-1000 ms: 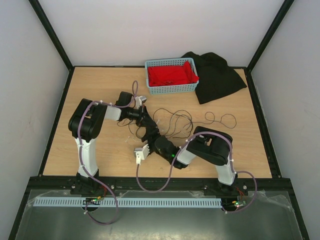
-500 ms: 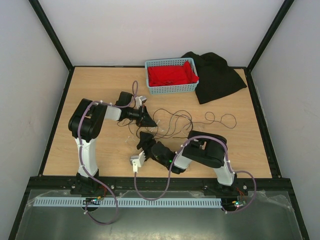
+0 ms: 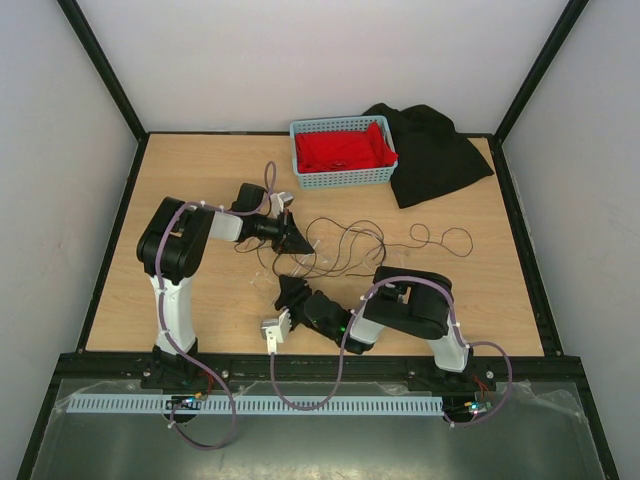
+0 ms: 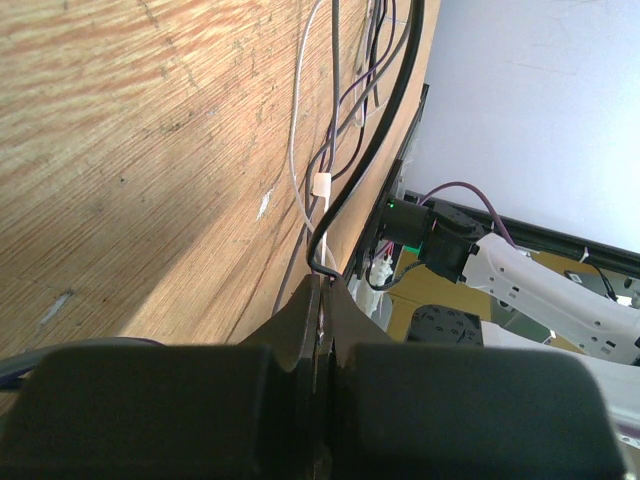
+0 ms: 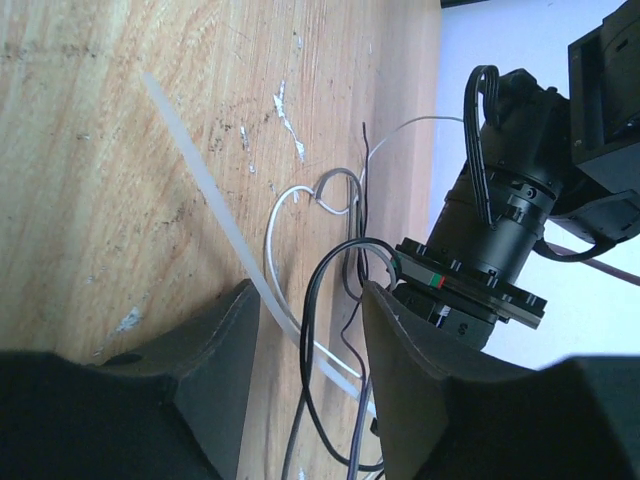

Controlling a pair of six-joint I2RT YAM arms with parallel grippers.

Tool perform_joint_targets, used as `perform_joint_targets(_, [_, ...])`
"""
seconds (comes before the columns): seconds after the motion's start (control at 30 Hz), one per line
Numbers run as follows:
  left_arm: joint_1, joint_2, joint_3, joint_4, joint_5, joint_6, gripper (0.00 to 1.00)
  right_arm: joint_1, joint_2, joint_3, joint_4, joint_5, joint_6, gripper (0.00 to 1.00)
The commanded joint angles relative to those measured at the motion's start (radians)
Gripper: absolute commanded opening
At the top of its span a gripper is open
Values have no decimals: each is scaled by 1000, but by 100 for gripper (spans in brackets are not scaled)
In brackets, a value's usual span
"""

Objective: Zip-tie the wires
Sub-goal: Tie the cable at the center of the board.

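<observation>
The wires lie in loose black loops across the middle of the table. My left gripper is at their left end, jaws shut. A white strip runs into the tips, and a black wire hooks over them. In the right wrist view the zip tie is a pale, stiff strip lying slantwise on the wood, running towards the left arm's wrist. My right gripper sits just nearer than the left one. Its jaws stand apart around the strip and a black wire loop.
A blue basket with red cloth stands at the back. A black cloth lies to its right. More wire loops trail right. Black frame posts border the wooden table.
My right gripper has drawn back from the left gripper towards the near edge, and its jaws have narrowed. The left gripper has stayed shut in place.
</observation>
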Motion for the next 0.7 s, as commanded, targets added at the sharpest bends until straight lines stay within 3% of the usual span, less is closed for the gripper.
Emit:
perform_joint_targets(0.0, [-1, -27, -1, 7, 15, 4, 0, 15, 13, -14, 18, -14, 42, 51])
perform_joint_targets(0.17, [0, -28, -4, 6, 14, 6, 0, 18, 10, -15, 22, -22, 73, 30])
perform_joint_targets(0.3, [0, -36, -9, 6, 16, 11, 0, 17, -8, -18, 22, -49, 154, 0])
perform_joint_targets(0.67, [0, -55, -11, 6, 32, 24, 0, -55, -123, -23, -81, -169, 495, 0])
